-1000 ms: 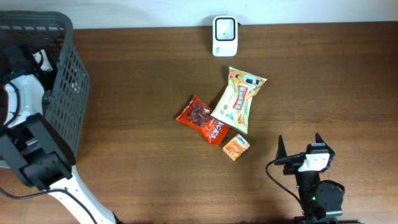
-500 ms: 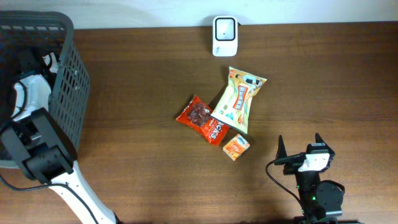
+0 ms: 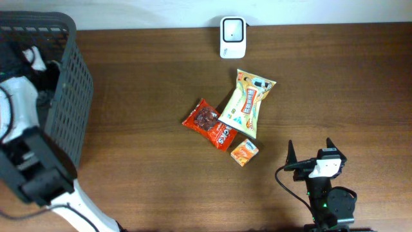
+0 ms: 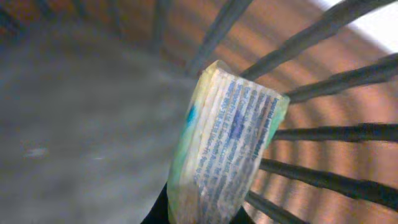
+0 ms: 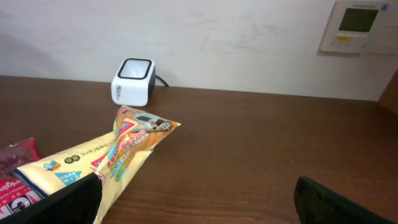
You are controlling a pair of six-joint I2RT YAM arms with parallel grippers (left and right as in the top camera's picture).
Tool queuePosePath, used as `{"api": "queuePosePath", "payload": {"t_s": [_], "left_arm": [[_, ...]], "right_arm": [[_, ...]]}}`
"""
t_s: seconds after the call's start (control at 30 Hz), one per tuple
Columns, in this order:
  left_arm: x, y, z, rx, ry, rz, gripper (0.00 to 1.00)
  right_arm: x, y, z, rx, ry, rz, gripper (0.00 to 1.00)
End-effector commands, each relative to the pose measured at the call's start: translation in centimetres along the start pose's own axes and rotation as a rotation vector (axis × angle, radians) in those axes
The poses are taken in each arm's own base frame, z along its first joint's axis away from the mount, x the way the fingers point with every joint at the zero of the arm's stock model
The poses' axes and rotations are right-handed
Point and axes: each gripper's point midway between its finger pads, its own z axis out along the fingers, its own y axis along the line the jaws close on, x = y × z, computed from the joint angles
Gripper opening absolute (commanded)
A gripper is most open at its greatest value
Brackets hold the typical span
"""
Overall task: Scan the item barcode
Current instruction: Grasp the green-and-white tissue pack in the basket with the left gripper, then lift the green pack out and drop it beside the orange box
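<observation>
dark grey slatted plastic basket (image 3: 71,96); pale yellow-green flat packet (image 4: 227,143), blue lettering; glossy red pouch (image 3: 209,122); cream snack bag (image 3: 247,103) printed orange and blue; white boxy scanner (image 3: 232,29).

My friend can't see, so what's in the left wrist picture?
A pale packet with blurry blue print sticks up from the left pincer, which grips its bottom. Behind it are the dark bars of a basket, with brown table showing between.

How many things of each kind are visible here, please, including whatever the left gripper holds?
Snack packets: 4 (red packet, yellow packet, orange packet on the table; pale packet in the left gripper)
Scanners: 1 (white scanner)
Baskets: 1 (dark basket)
Total: 6
</observation>
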Motion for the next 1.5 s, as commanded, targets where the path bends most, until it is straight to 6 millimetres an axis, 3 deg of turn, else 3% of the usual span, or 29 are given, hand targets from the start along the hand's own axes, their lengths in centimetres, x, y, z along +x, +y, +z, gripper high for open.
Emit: {"api": "queuePosePath", "payload": {"t_s": [0.0, 0.27, 0.33, 0.4, 0.5, 0.8, 0.97, 1.17, 1.3, 1.37, 1.43, 1.47], "left_arm": [[-4.0, -2.4, -9.3, 0.018, -0.171, 0.038, 0.00], [-4.2, -5.9, -22.5, 0.058, -0.345, 0.017, 0.00], [-3.5, -8.7, -25.4, 0.191, -0.368, 0.030, 0.00], [-2.4, -11.6, -27.1, 0.323, -0.354, 0.068, 0.00], [-0.4, -15.6, -27.7, 0.474, -0.289, 0.120, 0.00], [9.2, -30.2, -24.9, 0.717, 0.008, 0.372, 0.00], [17.3, -36.3, -20.3, 0.654, 0.199, 0.542, 0.00], [26.2, -40.0, -14.0, 0.535, 0.376, 0.704, 0.00], [30.5, -41.2, -11.0, 0.515, 0.469, 0.758, 0.01], [32.6, -41.3, -9.6, 0.499, 0.517, 0.780, 0.08], [34.4, -41.3, -8.4, 0.482, 0.560, 0.798, 0.23], [35.2, -41.3, -7.9, 0.475, 0.578, 0.806, 0.23]], "right_arm": [[0.4, -0.2, 0.0, 0.009, 0.007, 0.007, 0.98], [0.4, -0.2, 0.0, 0.009, 0.007, 0.007, 0.98], [0.4, -0.2, 0.0, 0.009, 0.007, 0.007, 0.98], [0.4, -0.2, 0.0, 0.009, 0.007, 0.007, 0.98], [0.4, -0.2, 0.0, 0.009, 0.007, 0.007, 0.98], [0.4, -0.2, 0.0, 0.009, 0.007, 0.007, 0.98], [0.4, -0.2, 0.0, 0.009, 0.007, 0.007, 0.98], [0.4, -0.2, 0.0, 0.009, 0.007, 0.007, 0.98], [0.4, -0.2, 0.0, 0.009, 0.007, 0.007, 0.98], [0.4, -0.2, 0.0, 0.009, 0.007, 0.007, 0.98], [0.4, -0.2, 0.0, 0.009, 0.007, 0.007, 0.98], [0.4, -0.2, 0.0, 0.009, 0.007, 0.007, 0.98]]}}
